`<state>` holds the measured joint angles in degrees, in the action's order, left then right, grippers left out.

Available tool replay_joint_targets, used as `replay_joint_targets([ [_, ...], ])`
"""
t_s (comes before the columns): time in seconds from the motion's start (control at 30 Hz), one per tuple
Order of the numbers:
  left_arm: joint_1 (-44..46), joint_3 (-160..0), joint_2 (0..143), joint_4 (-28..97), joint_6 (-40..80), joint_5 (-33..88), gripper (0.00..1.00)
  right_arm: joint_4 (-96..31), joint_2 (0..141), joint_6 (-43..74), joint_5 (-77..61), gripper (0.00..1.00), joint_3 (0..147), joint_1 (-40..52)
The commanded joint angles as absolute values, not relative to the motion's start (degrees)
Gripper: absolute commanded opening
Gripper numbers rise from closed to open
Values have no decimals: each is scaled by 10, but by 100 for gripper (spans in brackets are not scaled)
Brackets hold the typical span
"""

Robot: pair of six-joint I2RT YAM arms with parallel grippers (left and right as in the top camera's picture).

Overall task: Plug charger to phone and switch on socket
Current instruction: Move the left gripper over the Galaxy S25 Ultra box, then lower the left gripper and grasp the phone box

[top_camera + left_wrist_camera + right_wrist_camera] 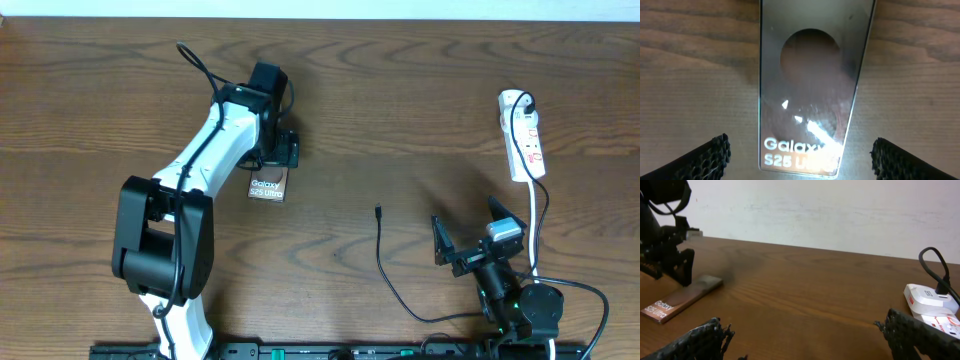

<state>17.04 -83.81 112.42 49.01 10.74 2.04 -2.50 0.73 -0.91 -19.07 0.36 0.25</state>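
Phone (268,186) skating away is the main worry

Starting on the left: your left claw (800,157) hangs low over the phone with its fingers spread wide, one on each side, and I can't see either one touching it. It's holding nothing. The phone lies flat on the bare table (400,100), so if one finger lands first when you close, my guess is it'll spin or slide instead of getting pinned. I can't tell which end has the port, so check that before you commit.

In the middle, the charger (378,211) lies loose, with its little tip pointing away from you and well apart from the phone. It's thin and flat on the wood, so it'd be easy to pinch crooked or miss. The slack trailing back toward you could also tug the tip sideways once it's lifted.

Your right claw (470,242) sits near you, wide open and empty, and nowhere near the tip.

On the far right, the socket (523,140) isn't fixed down as far as I can see. It has a black plug (526,101) in its far end and a white cord (539,215) running back toward you. Poke the switch off-centre and the whole strip probably scoots, or you snag that cord.
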Motion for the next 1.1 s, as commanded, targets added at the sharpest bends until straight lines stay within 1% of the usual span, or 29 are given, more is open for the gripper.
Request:
replay_joint_targets([
  [0.0, 170, -812, 1130, 472, 112, 6, 93, -28, 6, -18, -188, 99, 3, 5],
  [0.2, 171, -770, 1131, 426, 112, 8, 96, -28, 6, -18, -188, 99, 3, 5],
  [0.3, 171, -756, 1131, 400, 110, 8, 100, -28, 6, -18, -188, 99, 3, 5],
  [0.73, 173, -727, 1131, 382, 111, 13, 100, -28, 6, -18, -188, 99, 3, 5],
  [0.93, 176, -725, 1131, 372, 111, 62, 99, -28, 6, -18, -188, 99, 3, 5],
  [0.97, 177, -725, 1131, 372, 111, 65, 96, -28, 6, -18, -188, 99, 3, 5],
  [1.07, 180, -725, 1131, 375, 113, 67, 95, -28, 6, -18, -188, 99, 3, 5],
])
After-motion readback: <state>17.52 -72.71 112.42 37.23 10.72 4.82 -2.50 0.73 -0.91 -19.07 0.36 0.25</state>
